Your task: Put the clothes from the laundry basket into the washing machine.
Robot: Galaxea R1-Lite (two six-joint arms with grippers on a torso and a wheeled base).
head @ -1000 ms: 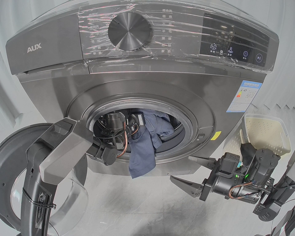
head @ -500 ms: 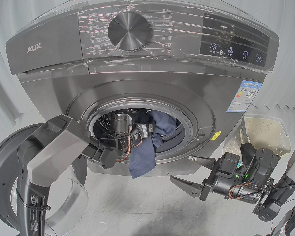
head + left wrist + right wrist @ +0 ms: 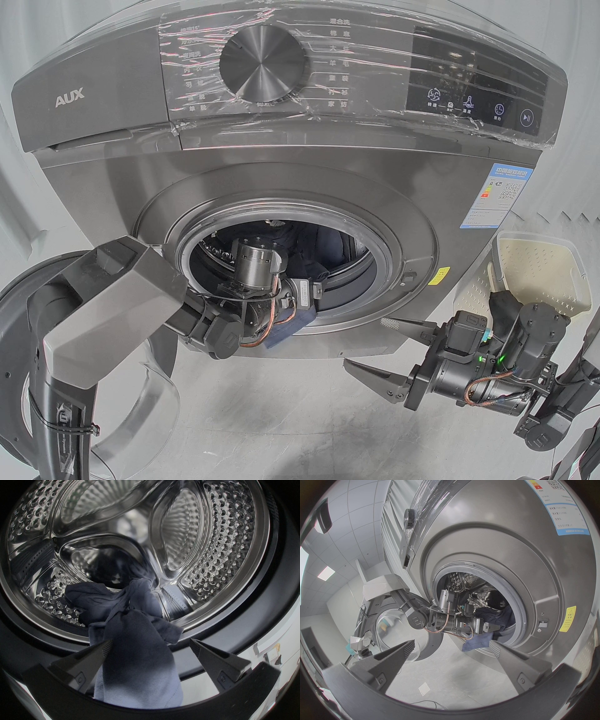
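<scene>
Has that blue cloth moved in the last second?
Yes. The cloth hung well below the door rim a second ago; now most of it lies up inside the drum, with one end over the rim.

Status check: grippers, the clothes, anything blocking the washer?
Left gripper open at the drum mouth; right gripper open, empty. Blue garment half in, tail hanging over the door seal. Nothing else blocking.

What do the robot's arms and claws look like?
The left arm has an angular grey shell; the right arm is black with a green light. Coppery cables loop at each wrist. Left gripper and right gripper each have two dark, tapered fingers.
</scene>
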